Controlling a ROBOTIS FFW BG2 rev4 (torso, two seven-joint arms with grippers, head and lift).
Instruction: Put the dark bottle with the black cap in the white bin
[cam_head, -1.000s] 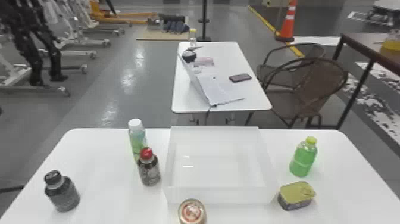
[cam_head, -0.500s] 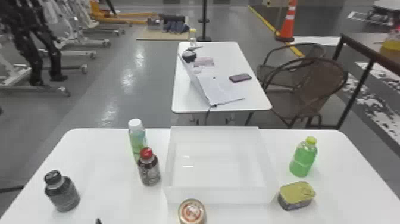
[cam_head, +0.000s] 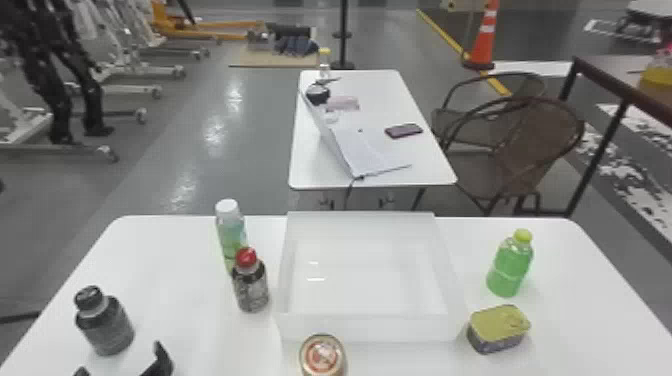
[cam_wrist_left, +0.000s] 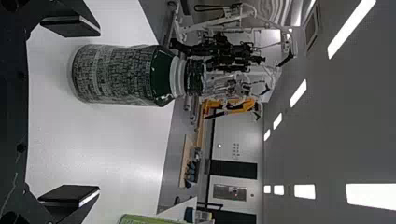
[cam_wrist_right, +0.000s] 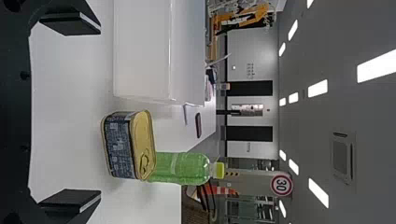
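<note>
Lower left: dark bottle (cam_head: 106, 326), upright, ungripped. Just nearer: my left claw (cam_head: 120, 358), fingers apart, presumably to straddle that girth.

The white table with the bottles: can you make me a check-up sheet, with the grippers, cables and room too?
Surface: white table, no spills seen.
Job's things: dark bottle upright, outside the white bin.
Clutter: red-capped bottle, white-capped bottle, round can, tin, green bottle.
Left gripper: open, near the dark bottle.
Right gripper: open, near the tin.
Cables: one cable hangs by the far table.
Surroundings: chairs, orange cone.
</note>
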